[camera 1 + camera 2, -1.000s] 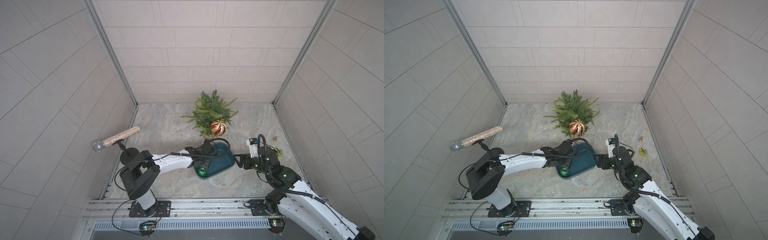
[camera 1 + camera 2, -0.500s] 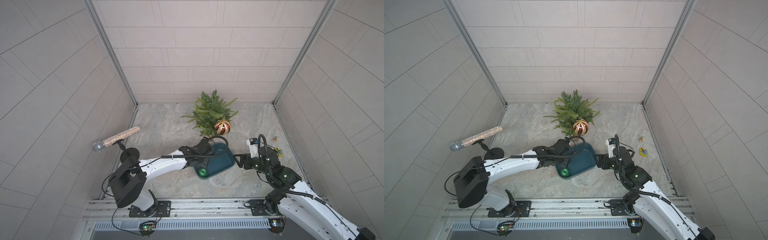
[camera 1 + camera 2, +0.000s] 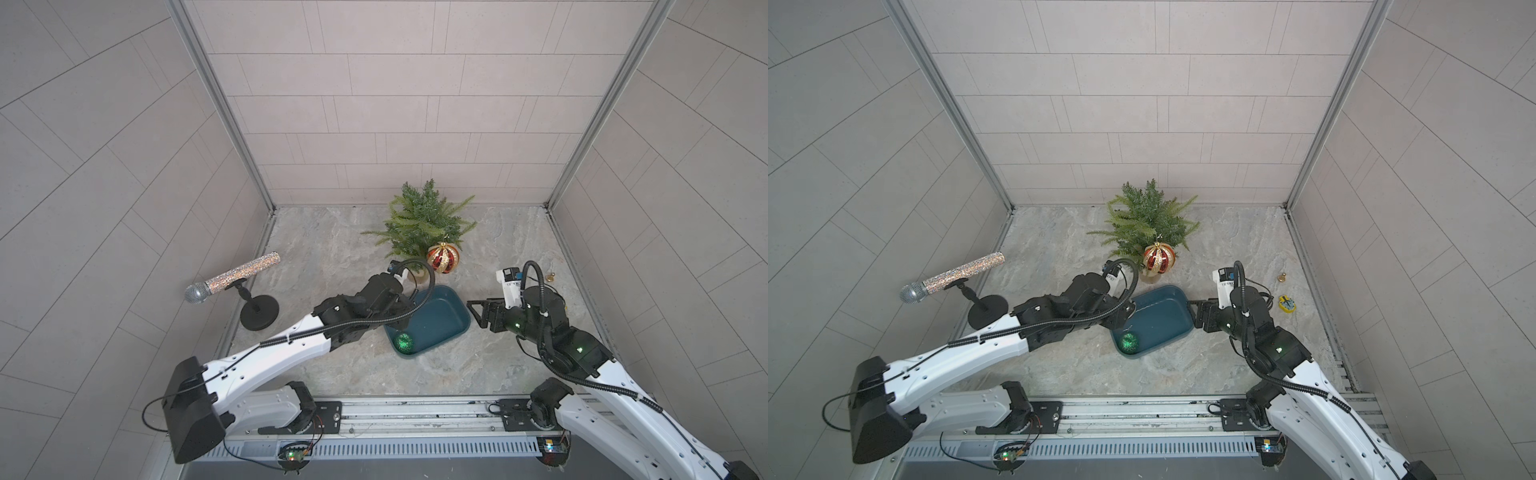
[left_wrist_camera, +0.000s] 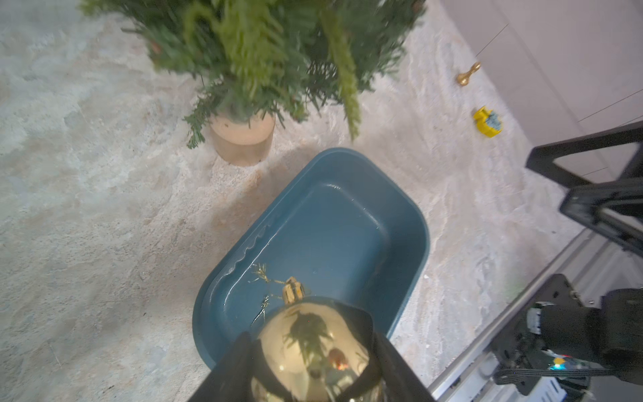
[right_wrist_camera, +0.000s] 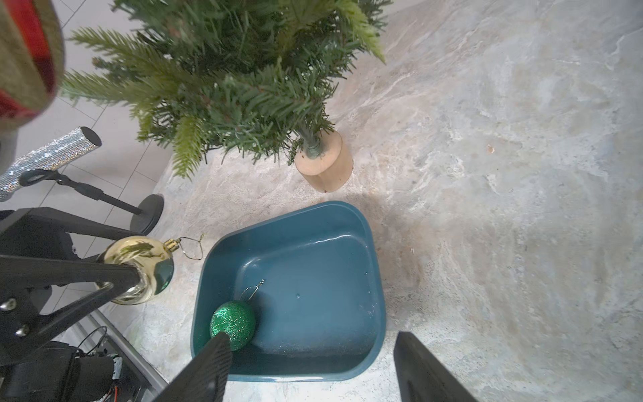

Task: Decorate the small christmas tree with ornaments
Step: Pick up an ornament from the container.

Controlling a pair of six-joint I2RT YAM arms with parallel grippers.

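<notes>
Holding the gold ball [image 4: 309, 351], left end effector [image 4: 304, 330] has pulled back.

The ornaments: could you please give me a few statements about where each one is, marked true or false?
The green glitter ball lies in the teal tray. True.
The left jaws are empty. False: they clamp the gold ball.
The red-and-gold ball hangs on the small christmas tree. True.
The right jaws grip the green glitter ball. False: they stand open, holding nothing.
</notes>
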